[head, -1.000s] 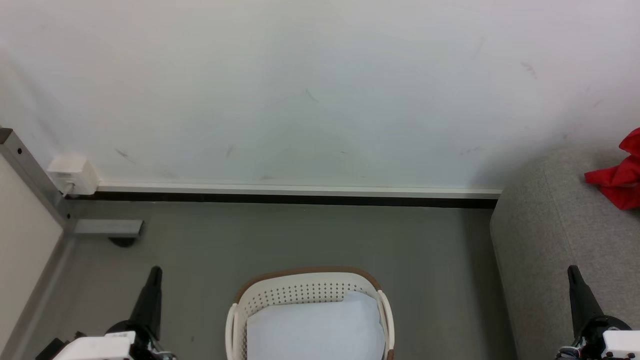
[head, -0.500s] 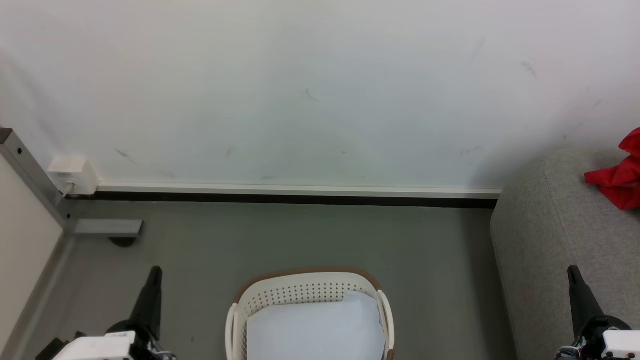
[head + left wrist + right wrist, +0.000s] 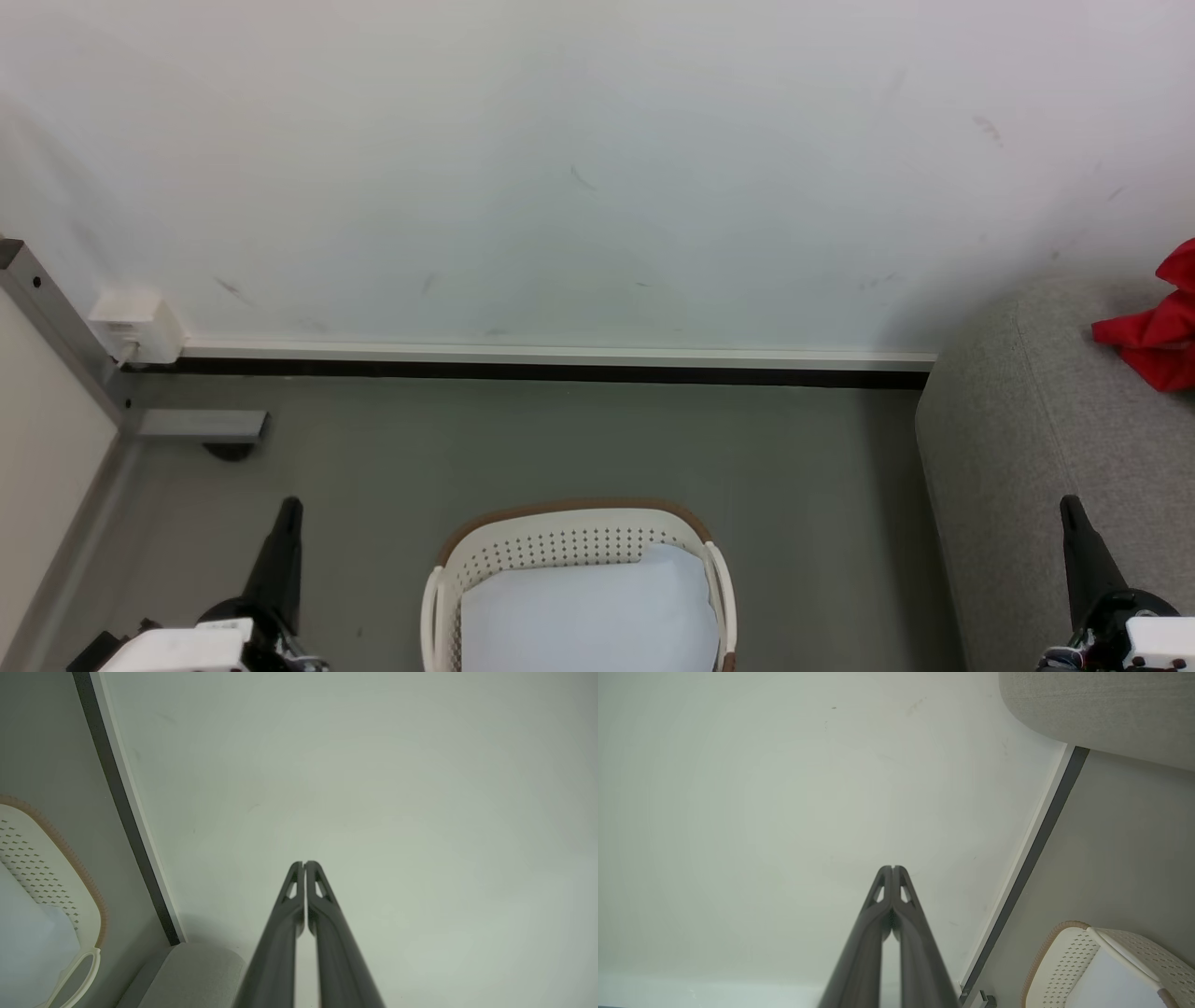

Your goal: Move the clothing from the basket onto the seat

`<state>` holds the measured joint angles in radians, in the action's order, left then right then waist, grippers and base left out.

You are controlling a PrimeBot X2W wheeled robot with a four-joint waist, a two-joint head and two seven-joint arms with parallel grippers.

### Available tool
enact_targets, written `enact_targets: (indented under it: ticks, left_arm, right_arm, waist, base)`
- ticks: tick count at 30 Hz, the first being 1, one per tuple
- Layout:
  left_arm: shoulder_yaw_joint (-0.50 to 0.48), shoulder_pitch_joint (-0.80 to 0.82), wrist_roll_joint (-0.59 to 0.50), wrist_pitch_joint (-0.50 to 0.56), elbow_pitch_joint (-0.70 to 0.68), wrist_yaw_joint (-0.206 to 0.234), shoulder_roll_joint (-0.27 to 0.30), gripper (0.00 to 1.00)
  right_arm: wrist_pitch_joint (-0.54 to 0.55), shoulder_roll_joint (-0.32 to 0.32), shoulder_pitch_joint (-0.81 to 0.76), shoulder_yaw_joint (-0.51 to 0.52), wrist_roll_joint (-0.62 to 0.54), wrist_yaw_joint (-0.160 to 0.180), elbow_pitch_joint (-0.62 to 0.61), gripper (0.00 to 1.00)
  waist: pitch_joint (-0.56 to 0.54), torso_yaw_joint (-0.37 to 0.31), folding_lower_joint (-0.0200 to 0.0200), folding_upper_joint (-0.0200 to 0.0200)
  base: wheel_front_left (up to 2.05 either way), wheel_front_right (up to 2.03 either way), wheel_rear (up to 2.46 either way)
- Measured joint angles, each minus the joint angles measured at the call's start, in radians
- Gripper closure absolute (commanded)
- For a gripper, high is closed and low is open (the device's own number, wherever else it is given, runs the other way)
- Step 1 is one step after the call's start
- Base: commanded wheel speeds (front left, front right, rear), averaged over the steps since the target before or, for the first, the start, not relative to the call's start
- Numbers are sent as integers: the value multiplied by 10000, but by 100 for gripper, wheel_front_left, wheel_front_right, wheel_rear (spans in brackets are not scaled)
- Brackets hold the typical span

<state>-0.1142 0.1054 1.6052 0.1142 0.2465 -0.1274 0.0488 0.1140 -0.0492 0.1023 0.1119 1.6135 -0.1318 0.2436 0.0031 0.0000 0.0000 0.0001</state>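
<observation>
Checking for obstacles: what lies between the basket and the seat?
Only bare grey floor, seen in the head view, separates the basket from the seat.

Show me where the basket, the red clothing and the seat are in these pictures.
basket [image 3: 560,546]: head view, on its perforated far wall.
red clothing [image 3: 1162,345]: head view, on the bunched red fabric at the right edge.
seat [image 3: 1018,448]: head view, on its bare grey upholstery.

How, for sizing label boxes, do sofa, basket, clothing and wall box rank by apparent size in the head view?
1. sofa
2. basket
3. clothing
4. wall box
The frame crops the first three, so this ranks visible parts only.
</observation>
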Motion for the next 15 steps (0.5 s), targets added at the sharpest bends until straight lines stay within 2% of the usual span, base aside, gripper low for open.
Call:
enact_targets:
  ticks: [15]
  left_arm:
    - [0, 1, 2, 0, 0, 0, 0, 100]
  right_arm:
    - [4, 0, 1, 2, 0, 0, 0, 100]
  waist:
    - [0, 0, 0, 0]
  base:
    - [0, 0, 0]
